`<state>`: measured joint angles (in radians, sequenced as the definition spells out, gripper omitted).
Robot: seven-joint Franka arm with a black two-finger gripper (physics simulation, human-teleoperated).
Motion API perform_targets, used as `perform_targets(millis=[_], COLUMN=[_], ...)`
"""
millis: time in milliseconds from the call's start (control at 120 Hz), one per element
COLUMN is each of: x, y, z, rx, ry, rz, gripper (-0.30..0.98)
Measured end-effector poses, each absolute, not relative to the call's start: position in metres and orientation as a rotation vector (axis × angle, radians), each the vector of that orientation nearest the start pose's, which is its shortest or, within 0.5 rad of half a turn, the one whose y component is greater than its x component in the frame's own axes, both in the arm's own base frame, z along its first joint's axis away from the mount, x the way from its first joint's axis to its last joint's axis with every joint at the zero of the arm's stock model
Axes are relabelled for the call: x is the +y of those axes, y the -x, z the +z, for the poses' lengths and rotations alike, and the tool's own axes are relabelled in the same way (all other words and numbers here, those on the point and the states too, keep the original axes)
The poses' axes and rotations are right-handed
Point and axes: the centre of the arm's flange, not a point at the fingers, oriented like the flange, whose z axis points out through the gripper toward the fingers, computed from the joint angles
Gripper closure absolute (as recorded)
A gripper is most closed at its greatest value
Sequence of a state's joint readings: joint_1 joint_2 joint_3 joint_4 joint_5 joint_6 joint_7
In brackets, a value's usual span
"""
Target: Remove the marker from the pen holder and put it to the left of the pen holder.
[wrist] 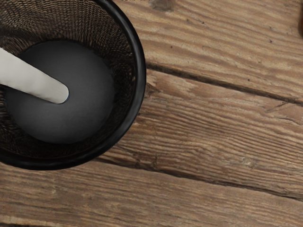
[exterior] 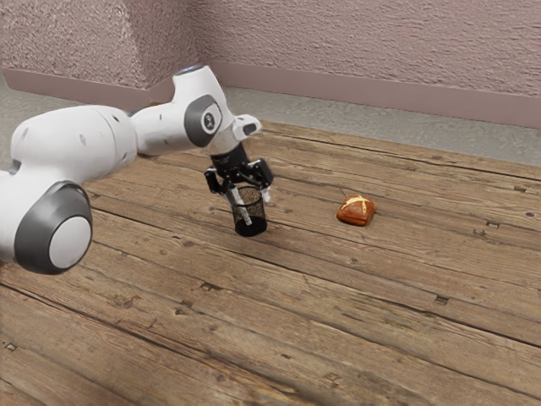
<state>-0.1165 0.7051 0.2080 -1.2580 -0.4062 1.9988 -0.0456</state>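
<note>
The marker [wrist: 35,79] leans inside the pen holder [exterior: 252,229], the bread [exterior: 356,211] to the exterior view's right

Room to pass between pen holder [exterior: 260,216] and 1 bread roll [exterior: 356,211]; rim [wrist: 140,75] blocks sideways entry.

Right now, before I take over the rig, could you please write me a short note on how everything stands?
Gripper: over the pen holder, fingers open and apart, holding nothing.
Marker: inside the pen holder, leaning at a slant.
Nearby: a bread roll, off toward the exterior view's right.
Done: the gripper is brought over the holder; the marker is not yet out.
Left: grip the marker, lift it out, set it down left of the holder.
</note>
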Motion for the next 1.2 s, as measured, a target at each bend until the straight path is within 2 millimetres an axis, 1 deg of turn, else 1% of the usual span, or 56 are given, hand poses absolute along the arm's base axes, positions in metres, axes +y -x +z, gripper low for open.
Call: perform_targets(millis=[58,167,242,292,408,492,550,650,742,842,925,1008,1092,1142,1200], x=[0.013,0.041,0.052,0.058,0.06,0.069,0.075,0.077,0.079,0.087,0.089,0.089,0.087,0.086,0.091], y=[-0.747,-0.75,-0.754,-0.754,-0.765,-0.774,-0.781,-0.79,-0.791,-0.792,-0.791,-0.79,-0.79,-0.79,-0.789], z=[0.355,0.356,0.356,0.352,0.346,0.347,0.342,0.338,0.338,0.356,0.361,0.359,0.349,0.346,0.347], rx=[-0.445,-0.506,-0.516,-0.518,-0.486,-0.475,-0.466,-0.44,-0.427,-0.421,-0.416,-0.412,-0.414,-0.413,-0.422], ry=[3.355,3.327,3.311,3.303,3.297,3.292,3.288,3.291,3.296,3.289,3.293,3.306,3.322,3.33,3.329], rz=[-0.096,-0.113,-0.132,-0.128,-0.147,-0.177,-0.193,-0.213,-0.207,-0.238,-0.23,-0.21,-0.182,-0.174,-0.175], gripper=[0.0,0.0,0.01,0.01,0.01,0.01,0.01,0.01,0.01,0.01,0.01,0.01,0.02,0.02,0.02])
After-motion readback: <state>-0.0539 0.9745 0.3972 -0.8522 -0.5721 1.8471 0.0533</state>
